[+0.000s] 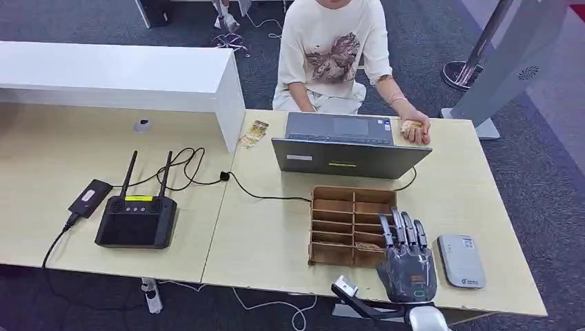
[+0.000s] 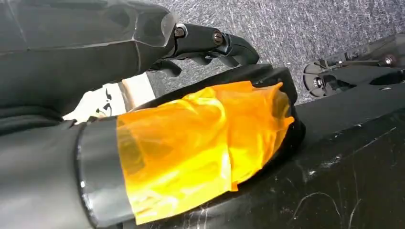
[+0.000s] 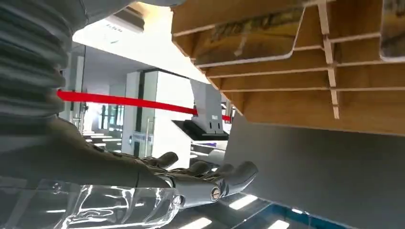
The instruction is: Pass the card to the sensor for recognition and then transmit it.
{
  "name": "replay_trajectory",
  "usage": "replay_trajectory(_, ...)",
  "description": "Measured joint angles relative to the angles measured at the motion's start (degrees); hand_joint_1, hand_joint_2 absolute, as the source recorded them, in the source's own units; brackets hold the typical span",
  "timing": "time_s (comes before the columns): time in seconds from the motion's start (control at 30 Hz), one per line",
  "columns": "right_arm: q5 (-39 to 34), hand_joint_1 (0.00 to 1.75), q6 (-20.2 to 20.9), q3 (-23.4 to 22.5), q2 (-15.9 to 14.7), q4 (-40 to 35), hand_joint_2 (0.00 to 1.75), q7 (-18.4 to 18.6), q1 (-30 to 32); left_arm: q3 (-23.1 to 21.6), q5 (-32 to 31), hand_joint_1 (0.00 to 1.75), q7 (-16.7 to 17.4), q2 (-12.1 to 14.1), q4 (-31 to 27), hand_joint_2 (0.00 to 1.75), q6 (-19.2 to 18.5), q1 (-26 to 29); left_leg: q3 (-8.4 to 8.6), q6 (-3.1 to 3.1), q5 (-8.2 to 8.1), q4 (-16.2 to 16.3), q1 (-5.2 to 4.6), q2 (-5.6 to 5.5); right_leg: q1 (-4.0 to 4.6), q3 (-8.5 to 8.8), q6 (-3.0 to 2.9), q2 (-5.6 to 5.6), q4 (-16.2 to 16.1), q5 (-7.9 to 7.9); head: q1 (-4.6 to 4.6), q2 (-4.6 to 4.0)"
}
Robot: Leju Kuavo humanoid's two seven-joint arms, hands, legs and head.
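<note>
Right hand (image 1: 407, 258) flat, fingers (image 1: 400, 227) extended

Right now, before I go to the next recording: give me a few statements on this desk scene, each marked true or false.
1. The right hand hovers at the wooden divider box, fingers extended. True.
2. The right hand already holds a card. False: nothing shows in it.
3. The grey card reader lies left of the box. False: it lies to the box's right.
4. A person's hand rests beside the laptop. True.
5. The black router stands on the laptop. False: it sits on the table, left of the box.
</note>
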Motion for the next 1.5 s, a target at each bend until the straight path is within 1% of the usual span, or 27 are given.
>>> replay_trajectory(0.13, 0.0, 0.05, 0.0, -0.4, 0.5, 0.8, 1.75, -0.2, 0.0, 0.0, 0.0, 0.0, 0.0, 0.0, 0.0, 0.0, -0.1, 0.0, 0.0, 0.0, 0.0, 0.0, 0.0, 0.0, 0.0, 0.0, 0.0, 0.0, 0.0, 0.0, 0.0, 0.0)
replay_trajectory(0.37, 0.0, 0.07, -0.1, -0.9, 1.2, 1.6, 1.75, -0.8, 0.1, 0.0, 0.0, 0.0, 0.0, 0.0, 0.0, 0.0, -0.2, 0.0, 0.0, 0.0, 0.0, 0.0, 0.0, 0.0, 0.0, 0.0, 0.0, 0.0, 0.0, 0.0, 0.0, 0.0)
replay_trajectory(0.43, 0.0, 0.1, -0.1, -1.0, 1.3, 1.7, 1.75, -0.8, 0.1, 0.0, 0.1, 0.0, 0.0, 0.0, 0.0, 0.0, -0.2, 0.0, 0.0, 0.0, 0.0, 0.0, 0.0, 0.0, 0.0, 0.0, 0.0, 0.0, 0.0, 0.0, 0.0, 0.0)
replay_trajectory(0.47, 0.0, 0.19, -0.2, -0.9, 1.4, 1.7, 1.75, -0.8, 0.1, 0.0, 0.1, 0.0, 0.0, 0.0, 0.0, 0.0, -0.2, 0.0, 0.0, 0.0, 0.0, 0.0, 0.0, 0.0, 0.0, 0.0, 0.0, 0.0, 0.0, 0.0, 0.0, 0.0)
replay_trajectory(0.5, 0.0, 0.21, -0.2, -1.0, 1.4, 1.7, 1.75, -0.8, 0.0, 0.0, 0.1, 0.0, 0.0, 0.0, 0.0, 0.0, -0.2, 0.0, 0.0, 0.0, 0.0, 0.0, 0.0, 0.0, 0.0, 0.0, 0.0, 0.0, 0.0, 0.0, 0.0, 0.0)
replay_trajectory(0.53, 0.0, 0.26, -0.3, -0.9, 1.4, 1.7, 1.75, -0.8, 0.0, 0.0, 0.1, 0.0, 0.0, 0.0, 0.0, 0.0, -0.2, 0.0, 0.0, 0.0, 0.0, 0.0, 0.0, 0.0, 0.0, 0.0, 0.0, 0.0, 0.0, 0.0, 0.0, 0.0)
replay_trajectory(0.57, 0.0, 0.37, -0.3, -0.9, 1.4, 1.7, 1.75, -0.7, 0.0, 0.0, 0.1, 0.0, 0.0, 0.0, 0.0, 0.0, -0.2, 0.0, 0.0, 0.0, 0.0, 0.0, 0.0, 0.0, 0.0, 0.0, 0.0, 0.0, 0.0, 0.0, 0.0, 0.0)
replay_trajectory(0.6, 0.0, 0.4, -0.3, -0.9, 1.4, 1.7, 1.75, -0.6, 0.0, 0.0, 0.1, 0.0, 0.0, 0.0, 0.0, 0.0, -0.2, 0.0, 0.0, 0.0, 0.0, 0.0, 0.0, 0.0, 0.0, 0.0, 0.0, 0.0, 0.0, 0.0, 0.0, 0.0)
replay_trajectory(0.63, 0.0, 0.38, -0.3, -0.9, 1.4, 1.7, 1.75, -0.5, 0.0, 0.0, 0.1, 0.0, 0.0, 0.0, 0.0, 0.0, -0.3, 0.0, -0.01, 0.0, 0.0, 0.0, 0.0, 0.0, 0.0, 0.0, 0.0, 0.0, 0.0, 0.0, 0.0, 0.0)
replay_trajectory(0.77, 0.0, 0.42, -0.2, -0.9, 1.4, 1.6, 1.75, 0.4, -0.1, 0.0, 0.3, 0.0, 0.0, 0.0, 0.0, 0.0, -0.3, 0.0, -0.01, 0.0, 0.0, 0.0, 0.0, 0.0, 0.0, 0.0, 0.0, 0.0, 0.0, 0.0, 0.0, 0.0)
replay_trajectory(0.83, 0.0, 0.4, -0.3, -0.8, 1.4, 1.6, 1.75, 0.6, -0.1, 0.0, 0.3, 0.0, 0.0, 0.0, 0.0, 0.0, -0.3, 0.0, -0.01, 0.0, 0.0, 0.0, 0.0, 0.0, 0.0, 0.0, 0.0, 0.0, 0.0, 0.0, 0.0, 0.0)
replay_trajectory(0.87, 0.0, 0.45, -0.3, -0.8, 1.4, 1.5, 1.75, 0.7, -0.1, 0.0, 0.3, 0.0, 0.0, 0.0, 0.0, 0.0, -0.3, 0.0, -0.01, 0.0, 0.0, 0.0, 0.0, 0.0, 0.0, 0.0, 0.0, 0.0, 0.0, 0.0, 0.0, 0.0)
replay_trajectory(1.07, 0.0, 0.42, -0.8, -0.3, 1.4, 1.6, 1.75, 1.3, -0.2, 0.0, 0.6, 0.0, -0.1, 0.0, 0.0, 0.0, -0.5, 0.0, 0.0, 0.0, 0.0, 0.0, 0.0, 0.0, 0.0, 0.0, 0.0, 0.0, 0.0, 0.0, 0.0, 0.0)
replay_trajectory(1.17, 0.0, 0.47, -0.8, 0.1, 1.4, 1.6, 1.75, 1.4, -0.3, 0.0, 0.7, 0.0, -0.1, 0.0, 0.0, 0.0, -0.6, 0.0, 0.0, 0.0, 0.0, 0.0, 0.0, 0.0, 0.0, 0.0, 0.0, 0.0, 0.0, 0.0, 0.0, 0.0)
replay_trajectory(1.2, 0.0, 0.52, -0.8, 0.2, 1.4, 1.6, 1.75, 1.4, -0.4, 0.0, 0.7, 0.0, -0.1, 0.0, 0.0, 0.0, -0.6, 0.0, 0.0, 0.0, 0.0, 0.0, 0.0, 0.0, 0.0, 0.0, 0.0, 0.0, 0.0, 0.0, 0.0, 0.0)
replay_trajectory(1.23, 0.0, 0.77, -0.8, 0.3, 1.4, 1.6, 1.75, 1.4, -0.3, 0.0, 0.7, 0.0, -0.1, 0.0, 0.0, 0.0, -0.7, 0.0, 0.0, 0.0, 0.0, 0.0, 0.0, 0.0, 0.0, 0.0, 0.0, 0.0, 0.0, 0.0, 0.0, 0.0)
replay_trajectory(1.27, 0.0, 0.8, -0.8, 0.3, 1.4, 1.6, 1.75, 1.4, -0.4, 0.0, 0.7, 0.0, -0.1, 0.0, 0.0, 0.0, -0.7, 0.0, 0.0, 0.0, 0.0, 0.0, 0.0, 0.0, 0.0, 0.0, 0.0, 0.0, 0.0, 0.0, 0.0, 0.0)
replay_trajectory(1.3, 0.0, 0.8, -0.9, 0.4, 1.4, 1.6, 1.75, 1.4, -0.4, 0.0, 0.7, 0.0, -0.1, 0.0, 0.0, 0.0, -0.7, 0.0, 0.0, 0.0, 0.0, 0.0, 0.0, 0.0, 0.0, 0.0, 0.0, 0.0, 0.0, 0.0, 0.0, 0.0)
replay_trajectory(1.33, 0.0, 0.75, -1.0, 0.5, 1.4, 1.6, 1.75, 1.4, -0.3, 0.0, 0.7, 0.0, -0.1, 0.0, 0.0, 0.0, -0.7, 0.0, 0.0, 0.0, 0.0, 0.0, 0.0, 0.0, 0.0, 0.0, 0.0, 0.0, 0.0, 0.0, 0.0, 0.0)
replay_trajectory(1.4, 0.0, 0.7, -1.0, 0.5, 1.4, 1.6, 1.75, 1.4, -0.3, 0.0, 0.8, 0.0, -0.1, 0.0, 0.0, 0.0, -0.7, 0.0, 0.0, 0.0, 0.0, 0.0, 0.0, 0.0, 0.0, 0.0, 0.0, 0.0, 0.0, 0.0, 0.0, 0.0)
replay_trajectory(1.43, 0.0, 0.72, -1.0, 0.6, 1.4, 1.6, 1.75, 1.3, -0.4, 0.0, 0.8, 0.0, -0.1, 0.0, 0.0, 0.0, -0.7, 0.0, 0.0, 0.0, 0.0, 0.0, 0.0, 0.0, 0.0, 0.0, 0.0, 0.0, 0.0, 0.0, 0.0, 0.0)
replay_trajectory(1.47, 0.0, 0.68, -1.0, 0.7, 1.4, 1.6, 1.75, 1.3, -0.4, 0.0, 0.8, 0.0, -0.1, 0.0, 0.0, 0.0, -0.7, 0.0, 0.0, 0.0, 0.0, 0.0, 0.0, 0.0, 0.0, 0.0, 0.0, 0.0, 0.0, 0.0, 0.0, 0.0)
replay_trajectory(1.5, 0.0, 0.7, -1.0, 0.7, 1.4, 1.6, 1.75, 1.2, -0.4, 0.0, 0.8, 0.0, -0.1, 0.0, 0.0, 0.0, -0.7, 0.0, 0.0, 0.0, 0.0, 0.0, 0.0, 0.0, 0.0, 0.0, 0.0, 0.0, 0.0, 0.0, 0.0, 0.0)
